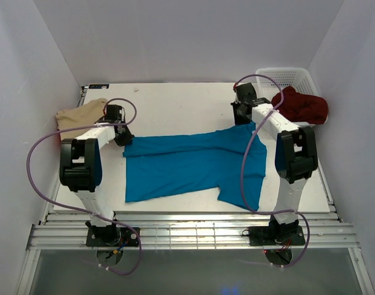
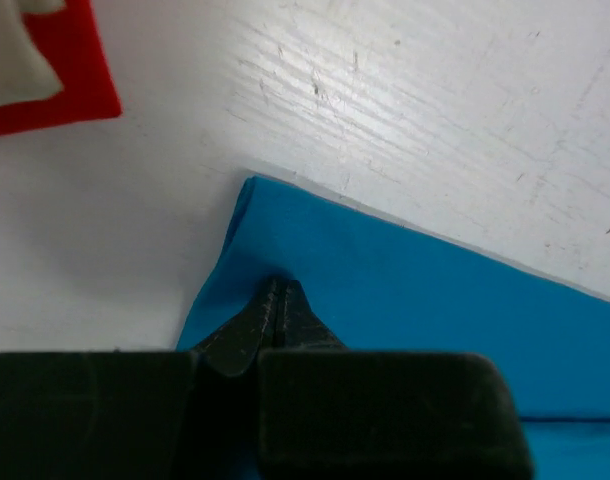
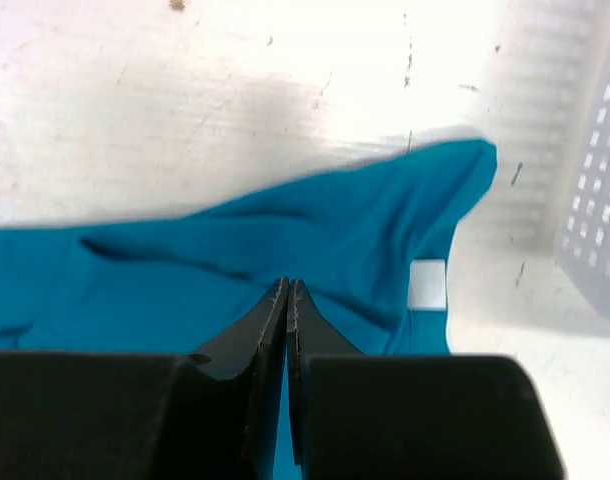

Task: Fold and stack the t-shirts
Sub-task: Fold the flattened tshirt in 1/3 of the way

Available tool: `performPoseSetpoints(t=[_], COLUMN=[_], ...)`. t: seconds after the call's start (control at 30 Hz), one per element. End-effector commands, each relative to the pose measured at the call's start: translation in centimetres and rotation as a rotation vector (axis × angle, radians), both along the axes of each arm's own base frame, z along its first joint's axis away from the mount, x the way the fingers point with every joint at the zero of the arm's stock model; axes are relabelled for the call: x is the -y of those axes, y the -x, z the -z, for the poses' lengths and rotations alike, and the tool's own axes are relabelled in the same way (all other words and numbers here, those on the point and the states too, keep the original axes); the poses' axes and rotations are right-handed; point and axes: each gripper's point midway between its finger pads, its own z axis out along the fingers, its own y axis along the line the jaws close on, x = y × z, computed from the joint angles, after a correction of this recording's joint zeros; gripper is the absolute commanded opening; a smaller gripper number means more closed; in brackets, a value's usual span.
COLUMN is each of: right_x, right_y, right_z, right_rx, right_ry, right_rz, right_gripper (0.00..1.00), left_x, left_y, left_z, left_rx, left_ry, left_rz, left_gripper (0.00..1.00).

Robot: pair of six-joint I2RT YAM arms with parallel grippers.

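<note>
Teal t-shirt (image 1: 187,163) lay partly folded, left of the basket (image 1: 287,76). Right gripper (image 3: 287,285), its arm bent forward and down, pinched the shirt corner nearest the basket; left gripper (image 2: 277,287), arm likewise bent, clenched the corner farthest from it.

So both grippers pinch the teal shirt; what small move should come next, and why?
Probably raise both arms a little, together. The left gripper is shut on the far corner of the teal shirt, the right gripper is shut on its far edge near the white label, and the shirt lies with its far part folded in. Lifting that edge evenly would start the fold toward the near side.
</note>
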Motion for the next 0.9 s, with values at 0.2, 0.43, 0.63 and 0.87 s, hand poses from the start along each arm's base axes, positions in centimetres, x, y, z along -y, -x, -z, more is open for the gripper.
performPoseSetpoints(t=[0.2,0.43,0.63,0.87], right_x=[1.1,1.3,0.8,0.1], right_y=[-4.8,-5.0,-5.9,-8.6], right_z=[2.7,6.7,9.2,10.3], right_rx=[-0.002,-0.097,-0.142,-0.144], right_ry=[-0.017,-0.032,-0.059,-0.124], right_rz=[0.036,0.047,0.067,0.110], right_gripper=[0.08,0.08,0.08,0.08], left_x=[1.3,1.0,-0.5,-1.4], left_y=[-2.3,-2.4,-2.0,-2.8], left_z=[0.1,1.5,2.8,3.9], left_rx=[0.039,0.006,-0.045,-0.076], left_ry=[0.067,0.056,-0.020,-0.061], left_rz=[0.009,0.001,-0.042,-0.065], left_gripper=[0.02,0.02,0.01,0.01])
